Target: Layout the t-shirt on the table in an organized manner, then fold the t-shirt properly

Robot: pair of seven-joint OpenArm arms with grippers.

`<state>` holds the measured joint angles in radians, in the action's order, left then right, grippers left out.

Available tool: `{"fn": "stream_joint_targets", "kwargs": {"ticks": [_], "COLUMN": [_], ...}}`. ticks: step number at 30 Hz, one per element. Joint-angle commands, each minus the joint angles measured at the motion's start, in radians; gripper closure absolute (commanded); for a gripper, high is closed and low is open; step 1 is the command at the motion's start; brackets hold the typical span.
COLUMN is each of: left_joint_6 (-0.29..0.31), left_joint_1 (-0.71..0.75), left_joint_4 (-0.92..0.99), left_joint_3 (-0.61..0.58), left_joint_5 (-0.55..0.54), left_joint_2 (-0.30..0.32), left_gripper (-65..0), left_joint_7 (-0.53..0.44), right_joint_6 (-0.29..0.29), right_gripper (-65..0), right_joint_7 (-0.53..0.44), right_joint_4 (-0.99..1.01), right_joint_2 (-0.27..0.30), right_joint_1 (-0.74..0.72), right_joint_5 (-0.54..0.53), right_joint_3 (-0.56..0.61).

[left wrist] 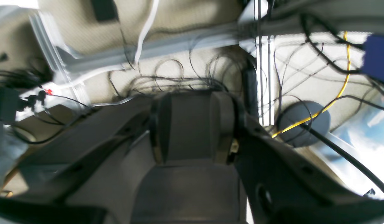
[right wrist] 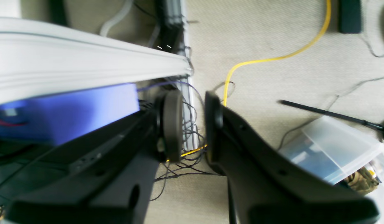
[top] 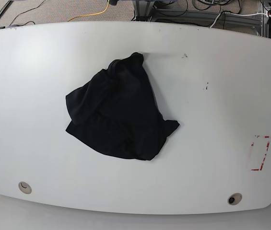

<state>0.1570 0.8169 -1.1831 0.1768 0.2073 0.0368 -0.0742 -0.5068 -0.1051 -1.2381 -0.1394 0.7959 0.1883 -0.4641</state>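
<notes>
The black t-shirt (top: 118,115) lies crumpled in a heap a little left of the middle of the white table (top: 212,96). No sleeves or hem are laid flat. Neither arm shows in the base view. In the left wrist view my left gripper (left wrist: 192,102) hangs over carpet and cables, its jaws apart and no cloth between them. In the right wrist view my right gripper (right wrist: 193,118) has a narrow gap between its round pads (right wrist: 173,124). Only floor, wires and a metal rail show through that gap. Both grippers are away from the t-shirt.
A red tape rectangle (top: 261,153) marks the table's right side, and grommet holes (top: 25,187) (top: 234,198) sit near its front edge. Under the grippers are carpet, a yellow cable (right wrist: 272,57), tangled black wires, a clear plastic box (right wrist: 335,149) and a round dark base (left wrist: 303,124).
</notes>
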Motion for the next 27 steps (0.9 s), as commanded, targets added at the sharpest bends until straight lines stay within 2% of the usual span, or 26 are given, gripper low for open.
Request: {"fn": "stream_joint_targets", "kwargs": {"ticks": [1, 8, 16, 22, 27], "left_joint_6": [0.0, 0.0, 0.0, 0.0, 0.0], "left_joint_1": [0.069, 0.189, 0.305, 0.35, 0.348], "left_joint_4": [-0.108, -0.314, -0.512, -0.634, -0.685], "left_joint_3": [0.002, 0.002, 0.014, 0.083, 0.122], "left_joint_5": [-0.064, -0.104, -0.104, -0.105, -0.105], "left_joint_2": [0.008, 0.039, 0.042, 0.005, -0.027], "left_gripper": [-19.0, -19.0, -19.0, -19.0, -19.3], "left_joint_7": [-0.008, -0.003, -0.003, -0.005, -0.005], "right_joint_6": [-0.033, -0.089, -0.099, -0.099, -0.099], "right_gripper": [-12.0, -12.0, -12.0, -12.0, -12.0], "right_joint_7": [0.043, 0.109, 0.163, 0.18, 0.178], "right_joint_4": [-0.116, -0.326, -0.559, -0.73, -0.763], "right_joint_2": [0.004, 0.004, 0.004, 0.005, 0.005], "right_joint_1": [0.075, 0.184, 0.297, 0.363, 0.356], "right_joint_5": [-0.046, -0.138, -0.178, -0.229, -0.227], "right_joint_3": [-0.005, -0.005, 0.023, 0.051, 0.072]}}
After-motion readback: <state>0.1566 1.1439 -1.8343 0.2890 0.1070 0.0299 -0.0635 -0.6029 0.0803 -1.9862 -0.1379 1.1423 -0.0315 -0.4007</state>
